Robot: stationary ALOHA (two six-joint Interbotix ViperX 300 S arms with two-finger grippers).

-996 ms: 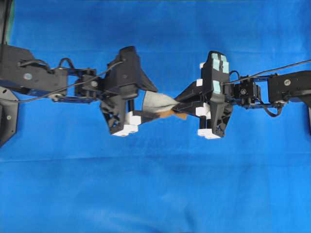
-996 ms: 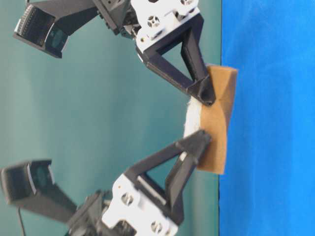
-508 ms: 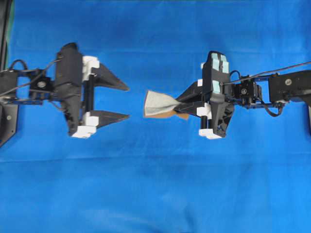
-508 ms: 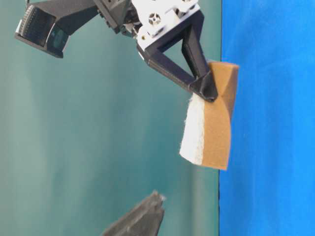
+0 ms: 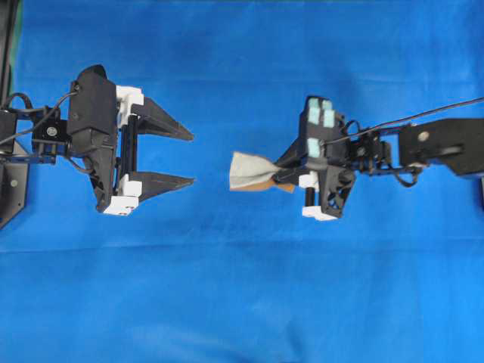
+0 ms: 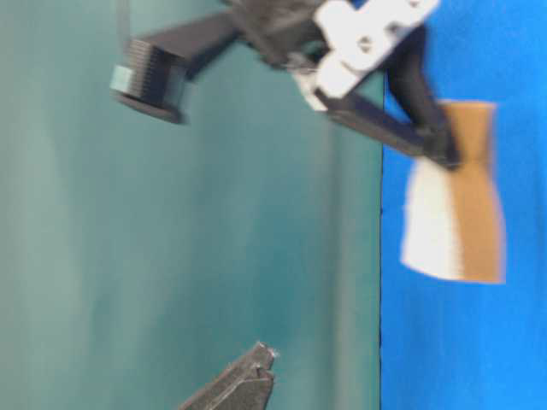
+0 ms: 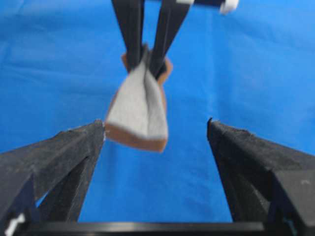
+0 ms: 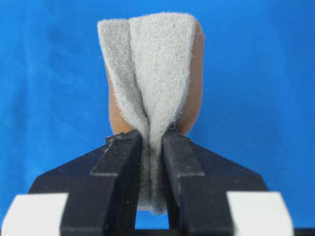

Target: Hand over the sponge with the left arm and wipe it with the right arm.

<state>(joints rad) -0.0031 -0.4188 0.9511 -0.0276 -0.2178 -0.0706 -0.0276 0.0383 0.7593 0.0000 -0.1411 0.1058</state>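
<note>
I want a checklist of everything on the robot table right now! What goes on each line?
Surface: blue cloth covers the table, lightly creased.
Job's things: sponge, grey top over an orange layer, pinched at one end and folded, free end pointing at the left gripper.
Clutter: nothing seen.
Grippers: right gripper shut on the sponge; left gripper open, holding nothing, apart from the sponge.
Cables: a black cable runs along the right arm; another loops by the left arm.
Surroundings: teal wall behind the table in the table-level view; dark mount at the left edge.
</note>
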